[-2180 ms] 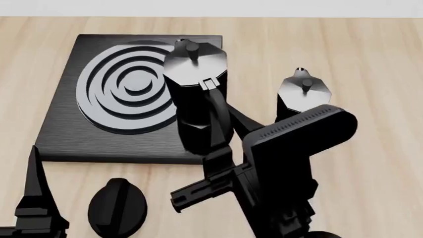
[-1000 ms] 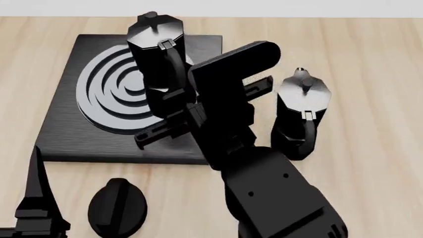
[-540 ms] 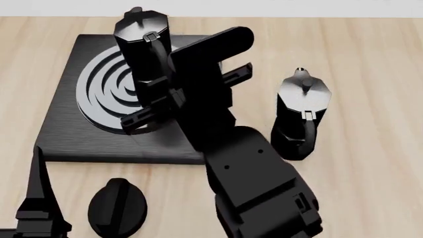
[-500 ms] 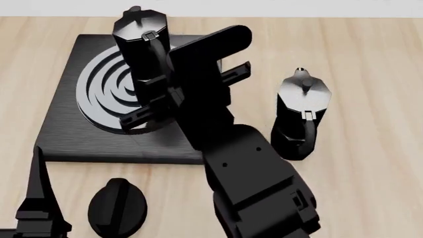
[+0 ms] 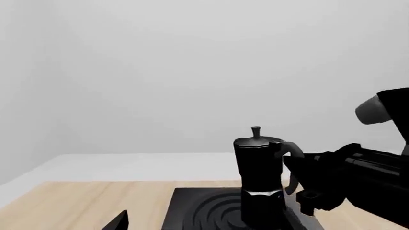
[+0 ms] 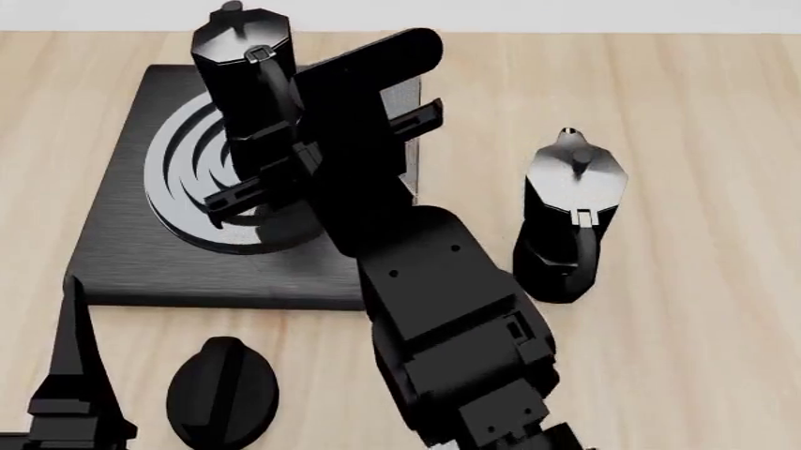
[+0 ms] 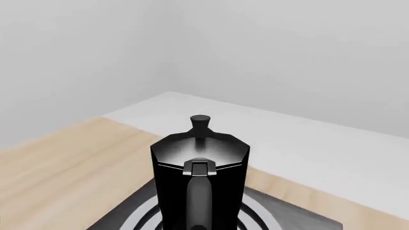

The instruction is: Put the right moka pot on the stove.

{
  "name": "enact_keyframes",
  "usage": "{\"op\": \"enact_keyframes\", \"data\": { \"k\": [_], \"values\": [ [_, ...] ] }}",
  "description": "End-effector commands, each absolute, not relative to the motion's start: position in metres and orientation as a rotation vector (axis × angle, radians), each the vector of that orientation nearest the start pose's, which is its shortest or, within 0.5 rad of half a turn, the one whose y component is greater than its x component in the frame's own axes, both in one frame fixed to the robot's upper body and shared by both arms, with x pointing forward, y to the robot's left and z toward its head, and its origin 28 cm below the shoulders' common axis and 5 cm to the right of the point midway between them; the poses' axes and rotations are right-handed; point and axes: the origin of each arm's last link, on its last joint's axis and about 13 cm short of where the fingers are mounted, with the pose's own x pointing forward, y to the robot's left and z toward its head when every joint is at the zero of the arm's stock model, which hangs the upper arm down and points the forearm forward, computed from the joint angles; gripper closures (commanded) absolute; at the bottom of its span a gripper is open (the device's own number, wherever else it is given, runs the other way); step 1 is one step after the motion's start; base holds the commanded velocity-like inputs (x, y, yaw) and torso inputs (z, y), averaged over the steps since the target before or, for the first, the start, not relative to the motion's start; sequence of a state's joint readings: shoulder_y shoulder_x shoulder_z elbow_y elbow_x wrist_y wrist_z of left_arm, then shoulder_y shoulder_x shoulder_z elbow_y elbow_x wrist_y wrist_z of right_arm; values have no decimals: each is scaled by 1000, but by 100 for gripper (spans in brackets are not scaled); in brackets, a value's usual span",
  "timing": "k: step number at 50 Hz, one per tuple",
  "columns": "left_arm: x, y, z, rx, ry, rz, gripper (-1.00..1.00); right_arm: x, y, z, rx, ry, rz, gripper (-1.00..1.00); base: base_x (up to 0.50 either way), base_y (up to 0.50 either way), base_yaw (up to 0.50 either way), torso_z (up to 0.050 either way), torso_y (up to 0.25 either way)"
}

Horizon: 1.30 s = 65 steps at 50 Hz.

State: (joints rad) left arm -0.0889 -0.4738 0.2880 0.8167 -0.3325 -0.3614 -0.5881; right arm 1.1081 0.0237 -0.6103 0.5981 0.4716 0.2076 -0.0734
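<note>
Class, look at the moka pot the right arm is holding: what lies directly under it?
Under the held moka pot lies the stove with its ringed burner. The right tool grips the handle. Whether the base touches the burner is hidden.

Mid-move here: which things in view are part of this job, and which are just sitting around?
In the job:
- moka pot carried by its handle in the right gripper
- stove, beneath that pot

Just lying about:
- second moka pot on the wooden table
- round black dial knob
- idle left gripper
</note>
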Motion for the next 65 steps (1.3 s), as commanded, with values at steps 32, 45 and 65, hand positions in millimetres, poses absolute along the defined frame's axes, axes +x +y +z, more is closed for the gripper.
{"op": "enact_keyframes", "data": {
  "k": [32,45,65],
  "values": [
    [176,205,158,6,-398,21,-100,417,-12,186,-74,-126,516,100,0,0,0,0,1],
    [175,206,158,1,-407,30,-100,410,-15,157,-114,-10,525,100,1,0,0,0,0],
    [176,206,158,-3,-406,31,-100,409,-18,148,-98,32,520,-100,1,0,0,0,-2]
  ]
}}
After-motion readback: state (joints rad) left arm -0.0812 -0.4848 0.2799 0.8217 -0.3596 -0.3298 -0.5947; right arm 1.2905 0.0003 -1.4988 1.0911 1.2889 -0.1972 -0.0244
